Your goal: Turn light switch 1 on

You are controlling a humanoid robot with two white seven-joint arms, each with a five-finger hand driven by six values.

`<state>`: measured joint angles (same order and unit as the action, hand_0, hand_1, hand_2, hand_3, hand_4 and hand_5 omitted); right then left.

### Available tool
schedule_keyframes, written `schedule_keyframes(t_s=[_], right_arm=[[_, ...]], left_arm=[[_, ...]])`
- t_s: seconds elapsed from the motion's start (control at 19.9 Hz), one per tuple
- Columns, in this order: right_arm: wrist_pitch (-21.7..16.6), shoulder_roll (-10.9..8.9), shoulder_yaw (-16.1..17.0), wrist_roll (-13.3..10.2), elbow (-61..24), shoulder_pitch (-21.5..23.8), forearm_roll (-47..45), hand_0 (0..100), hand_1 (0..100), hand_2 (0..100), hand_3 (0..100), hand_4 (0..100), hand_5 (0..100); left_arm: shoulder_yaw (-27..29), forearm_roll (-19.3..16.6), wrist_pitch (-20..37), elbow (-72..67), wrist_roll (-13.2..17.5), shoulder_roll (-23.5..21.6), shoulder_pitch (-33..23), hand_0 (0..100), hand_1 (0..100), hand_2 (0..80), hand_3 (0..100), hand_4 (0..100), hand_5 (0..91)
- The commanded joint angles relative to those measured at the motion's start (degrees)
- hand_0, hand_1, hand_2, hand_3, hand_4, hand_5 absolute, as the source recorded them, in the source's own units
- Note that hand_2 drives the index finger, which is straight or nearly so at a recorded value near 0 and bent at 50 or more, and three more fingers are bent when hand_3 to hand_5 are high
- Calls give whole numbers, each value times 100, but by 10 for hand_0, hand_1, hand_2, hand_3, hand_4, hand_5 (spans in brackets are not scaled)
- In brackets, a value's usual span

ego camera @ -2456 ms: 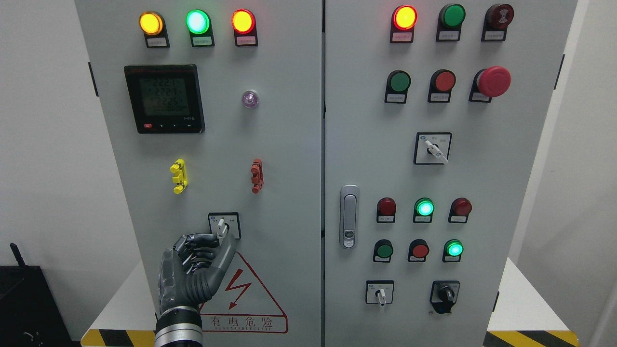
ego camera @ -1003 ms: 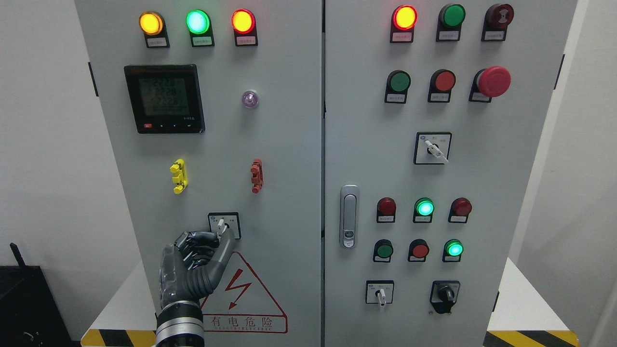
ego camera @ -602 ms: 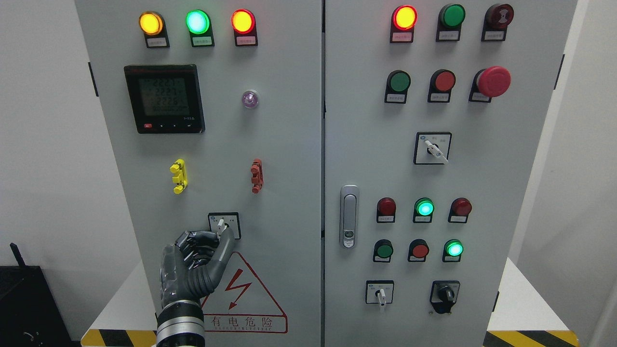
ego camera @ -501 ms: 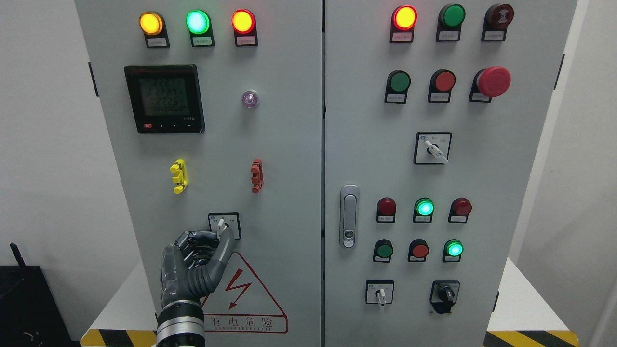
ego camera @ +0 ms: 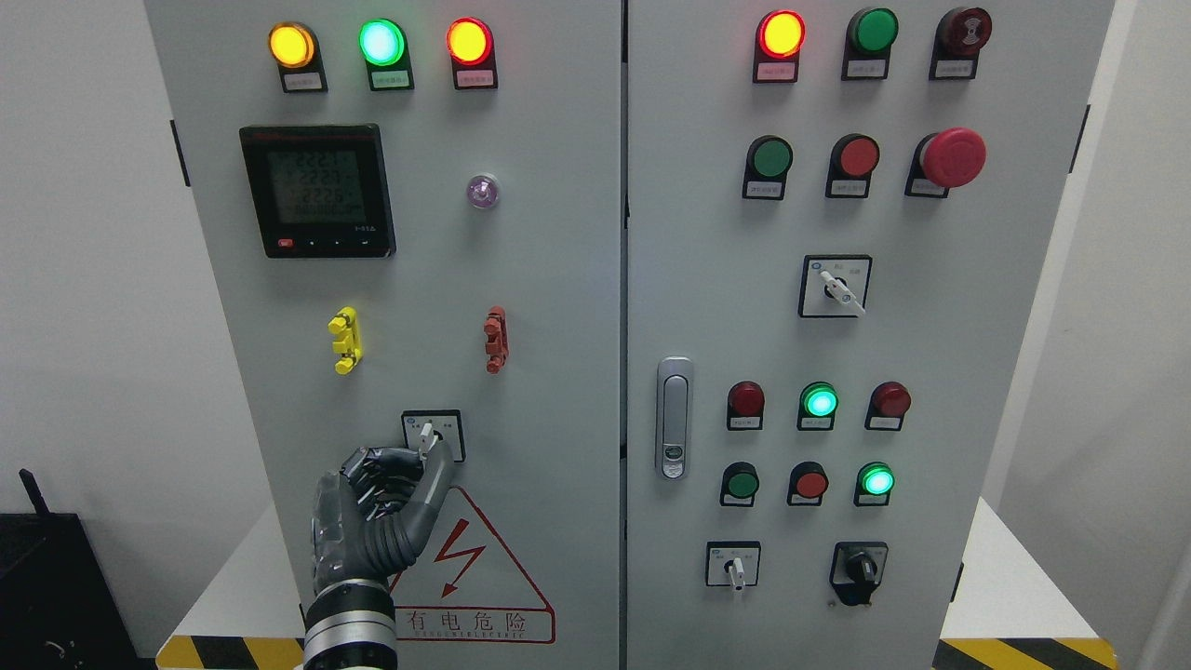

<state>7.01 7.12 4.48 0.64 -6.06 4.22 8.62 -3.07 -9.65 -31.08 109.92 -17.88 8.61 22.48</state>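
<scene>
Head view showed the left hand (ego camera: 386, 498) with fingers curled, pinching the little white switch (ego camera: 426, 435) low on the gray cabinet (ego camera: 558, 279), likely to turn it

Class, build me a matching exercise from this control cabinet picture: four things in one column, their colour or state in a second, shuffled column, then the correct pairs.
Column 1:
1. mushroom button
2. top-left lamp
3. left hand
4. door handle

Column 2:
A. silver, by the door seam
B. lit yellow
C. red, sticking out from the panel
D. fingers at the white selector switch

Pairs: 1-C, 2-B, 3-D, 4-A
</scene>
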Motion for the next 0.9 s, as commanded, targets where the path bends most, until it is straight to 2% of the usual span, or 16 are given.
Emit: schedule_keyframes(t_s=[0.0,0.85], right_arm=[[2,-1,0,-3,0,0,-1,303,0,0,0,0,0],[2,-1,0,-3,0,0,-1,303,0,0,0,0,0]], left_arm=[[-18,-10,-4,-14,4,0,20,225,696,585,655,714,586],[-27,-19,-170,-40,4,0,90,226,673,593,667,721,592]])
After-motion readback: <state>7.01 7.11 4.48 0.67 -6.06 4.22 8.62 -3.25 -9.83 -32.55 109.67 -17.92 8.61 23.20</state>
